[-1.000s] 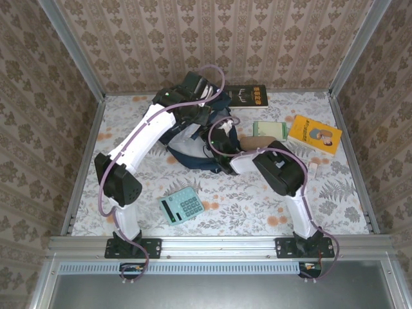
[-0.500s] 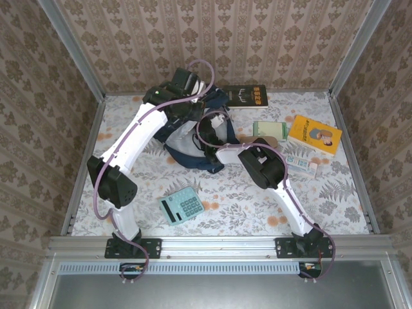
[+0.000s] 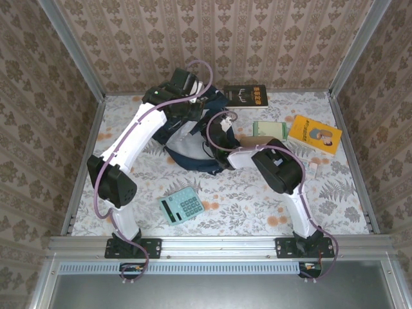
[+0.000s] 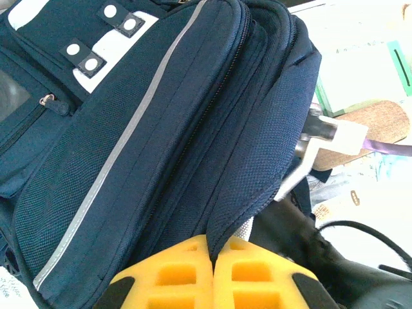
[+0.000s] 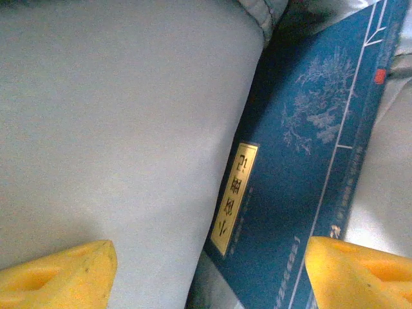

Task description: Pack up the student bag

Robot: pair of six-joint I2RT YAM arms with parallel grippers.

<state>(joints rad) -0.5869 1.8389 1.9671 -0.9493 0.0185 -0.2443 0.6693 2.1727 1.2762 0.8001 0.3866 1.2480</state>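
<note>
The student bag (image 3: 191, 159) lies at the far middle of the desk (image 3: 257, 199). Its long axis runs about from near left to far right. The left fingers (image 4: 174, 270) are pressed together on a fabric edge of the bag. The right fingers (image 5: 58, 267) stand wide apart and hold nothing, above a blue book (image 5: 302, 193) on the grey lining (image 5: 116, 109).

Probably a robot lab cell dressed homelike: wallpapered panels (image 3: 225, 45) in aluminium framing (image 3: 219, 243) around a floral-clothed table (image 3: 248, 206).
</note>
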